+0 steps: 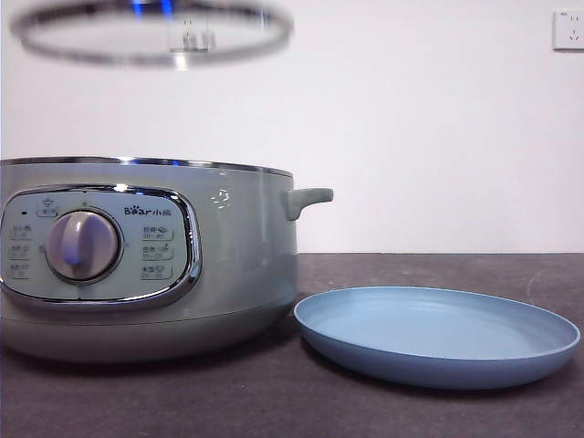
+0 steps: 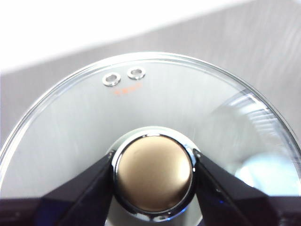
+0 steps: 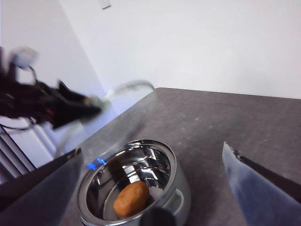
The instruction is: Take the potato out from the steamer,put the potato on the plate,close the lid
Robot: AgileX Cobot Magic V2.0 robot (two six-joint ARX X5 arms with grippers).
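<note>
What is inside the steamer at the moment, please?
The right wrist view shows the potato lying on the shiny floor of the steamer. The lid is held aloft by the left gripper. The front view hides the inside.

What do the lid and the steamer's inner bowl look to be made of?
The lid looks like clear glass with a shiny metal rim: the table shows through it. The left gripper grips its knob. The steamer bowl looks like polished steel, mirroring around the potato.

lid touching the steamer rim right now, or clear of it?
Apart. The front view shows the lid hanging well above the steamer, bare wall between them. The left wrist view shows the left gripper clamped on its knob.
</note>
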